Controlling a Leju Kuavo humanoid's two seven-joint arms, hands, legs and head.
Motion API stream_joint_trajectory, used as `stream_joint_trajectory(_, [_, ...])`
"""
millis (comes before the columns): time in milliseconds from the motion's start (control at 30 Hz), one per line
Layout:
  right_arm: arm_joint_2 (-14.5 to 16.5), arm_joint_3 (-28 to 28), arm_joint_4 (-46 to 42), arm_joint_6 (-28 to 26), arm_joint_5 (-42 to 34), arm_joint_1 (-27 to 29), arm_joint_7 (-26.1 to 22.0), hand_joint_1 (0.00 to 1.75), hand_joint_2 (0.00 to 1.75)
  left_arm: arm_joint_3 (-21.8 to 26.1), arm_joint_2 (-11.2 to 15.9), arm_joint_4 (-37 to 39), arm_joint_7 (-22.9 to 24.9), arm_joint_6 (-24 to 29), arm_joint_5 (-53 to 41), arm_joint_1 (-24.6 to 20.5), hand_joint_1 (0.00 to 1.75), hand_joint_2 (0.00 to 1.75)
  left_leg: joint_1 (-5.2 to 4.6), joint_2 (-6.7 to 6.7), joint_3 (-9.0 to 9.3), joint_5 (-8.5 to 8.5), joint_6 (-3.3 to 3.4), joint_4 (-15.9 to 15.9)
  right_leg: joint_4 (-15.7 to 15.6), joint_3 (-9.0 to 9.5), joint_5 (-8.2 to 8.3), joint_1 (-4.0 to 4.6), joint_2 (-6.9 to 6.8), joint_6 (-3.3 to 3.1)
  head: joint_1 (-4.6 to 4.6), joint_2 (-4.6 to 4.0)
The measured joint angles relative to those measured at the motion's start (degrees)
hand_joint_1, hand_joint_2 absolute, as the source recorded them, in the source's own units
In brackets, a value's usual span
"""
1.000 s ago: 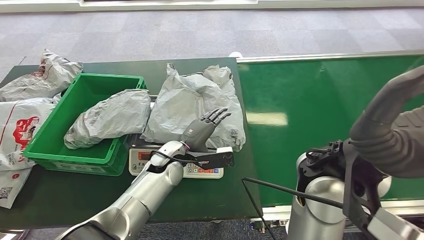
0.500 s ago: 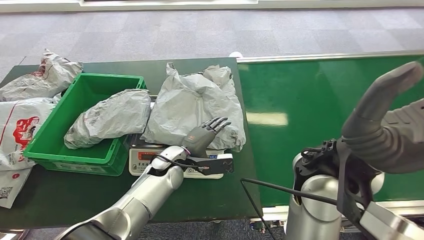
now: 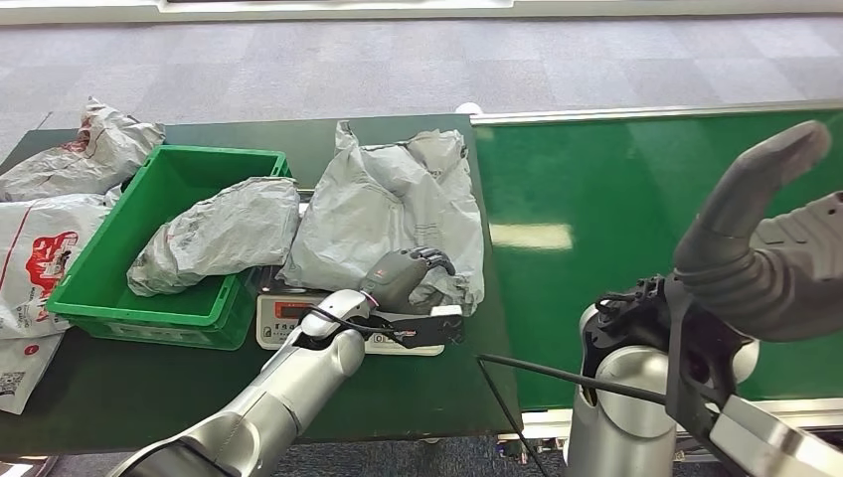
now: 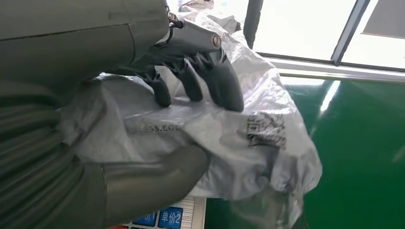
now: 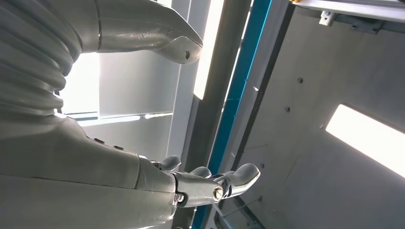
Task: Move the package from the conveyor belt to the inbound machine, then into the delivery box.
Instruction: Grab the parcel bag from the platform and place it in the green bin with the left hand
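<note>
The left hand (image 3: 403,277) has its fingers (image 4: 219,81) clamped on the near edge of the grey package (image 3: 388,214) lying on the scale (image 3: 298,316). The right hand (image 5: 210,183), raised at the right, holds nothing, fingers apart.

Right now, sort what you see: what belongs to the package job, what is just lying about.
Job: grey package on the scale, gripped by left hand; green box; conveyor belt.
Lying about: white bags beside the box.
</note>
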Motion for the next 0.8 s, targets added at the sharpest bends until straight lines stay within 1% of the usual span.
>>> stream_joint_trajectory(800, [0.0, 0.1, 0.6, 0.0, -1.0, 0.3, 0.0, 0.00, 1.75, 0.0, 0.2, 0.0, -0.2, 1.3, -0.2, 0.0, 1.75, 1.75, 0.00, 0.00, 0.00, 0.00, 0.00, 0.0, 0.0, 0.00, 0.00, 0.00, 0.00, 0.00, 0.01, 0.00])
